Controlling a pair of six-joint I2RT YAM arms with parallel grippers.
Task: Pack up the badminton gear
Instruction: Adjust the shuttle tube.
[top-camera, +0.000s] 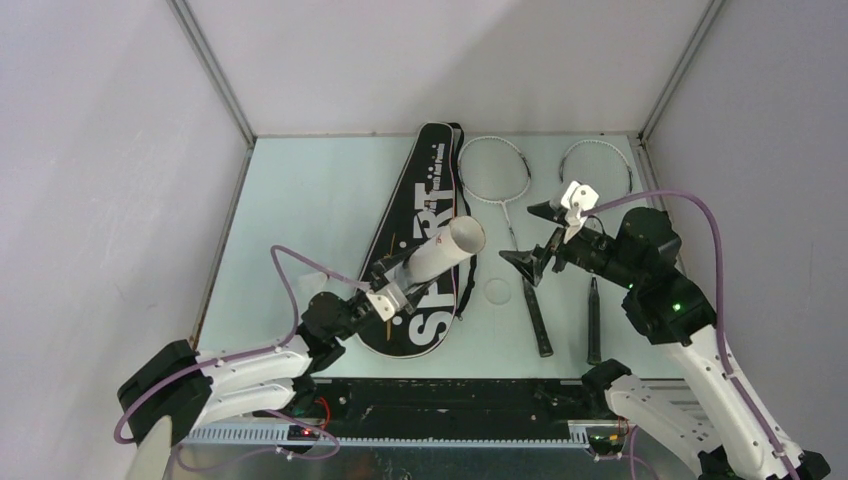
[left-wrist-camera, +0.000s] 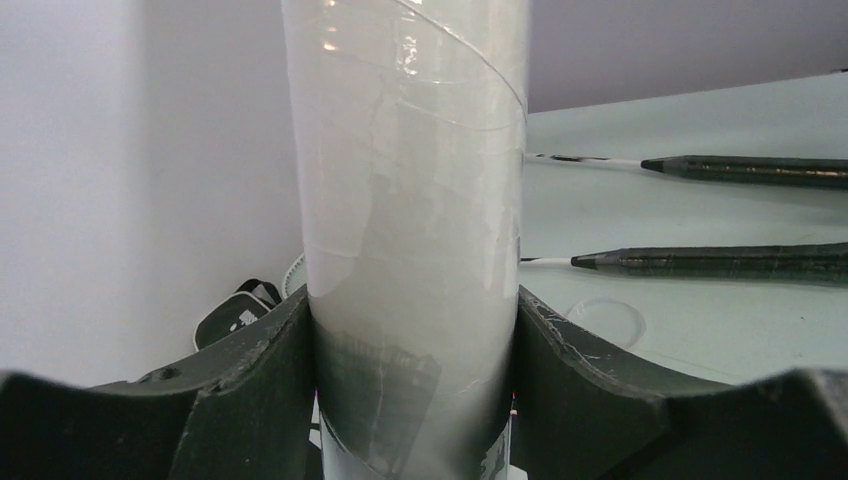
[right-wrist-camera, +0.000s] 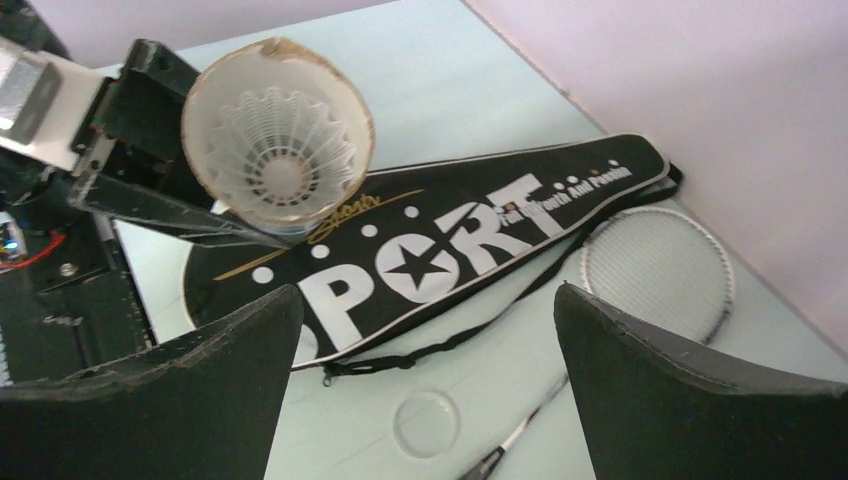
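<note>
Partway: left claw (top-camera: 395, 283) grips the open-mouthed tube (top-camera: 447, 250), lifted over the bag (top-camera: 418, 200) at the surface's middle, at least one shuttlecock (right-wrist-camera: 277, 150) inside; right claw (top-camera: 535, 238) gapes empty nearby; both rackets (top-camera: 538, 318) lie toward the right edge, not yet bagged.

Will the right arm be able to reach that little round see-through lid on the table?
Probably yes. The right pincer is open and empty, close to the lid, which lies bare between the bag and a racket handle. Nothing covers it, but it lies flat, so gripping could be tricky.
</note>
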